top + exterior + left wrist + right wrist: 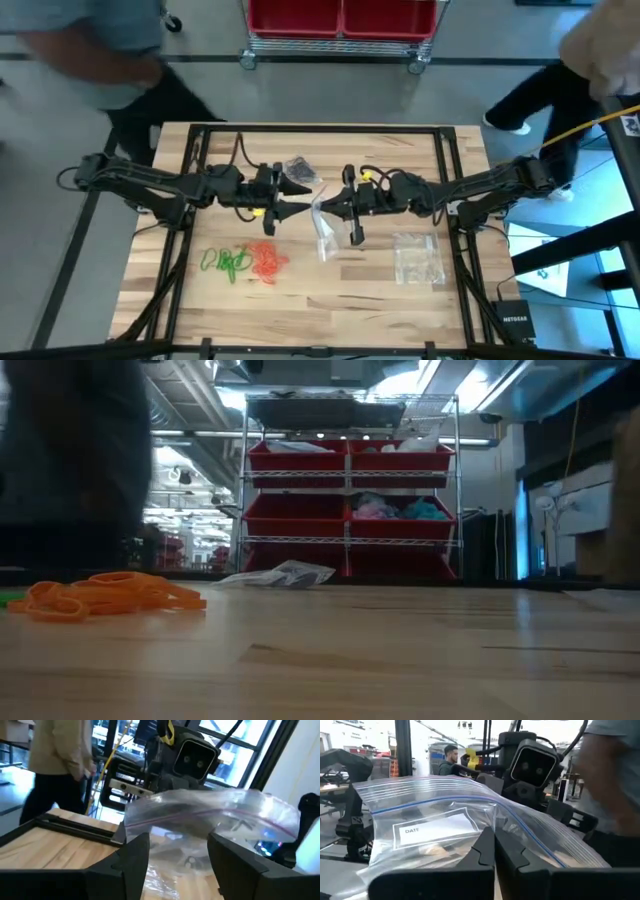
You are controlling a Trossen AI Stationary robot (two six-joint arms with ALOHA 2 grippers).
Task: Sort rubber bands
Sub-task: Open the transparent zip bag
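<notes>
Green rubber bands [226,262] and orange-red ones [267,262] lie in two loose heaps near the table's front left; the orange heap [100,594] also shows in the low view. A clear zip bag [325,232] with a DATE label [431,830] is held up over the table's middle. My right gripper [330,202] [494,851] is shut on it. My left gripper [300,197] [177,855] faces it from the left, open, and the bag's zip edge [200,812] shows between and beyond its fingers. My right gripper pinches the clear bag's wall [490,827] a little below the zip line, between its two shut fingers. The fingers come level from the table's right. The bag stands up in front of them, off the table. My left gripper: I cannot tell whether its open fingers [135,852] touch the bag.
A small clear bag with black bands [300,170] lies behind the grippers. Another clear bag [418,258] lies flat at the front right. A shelf with red bins [348,500] stands past the far edge. People stand at the far left [80,50] and far right [590,60].
</notes>
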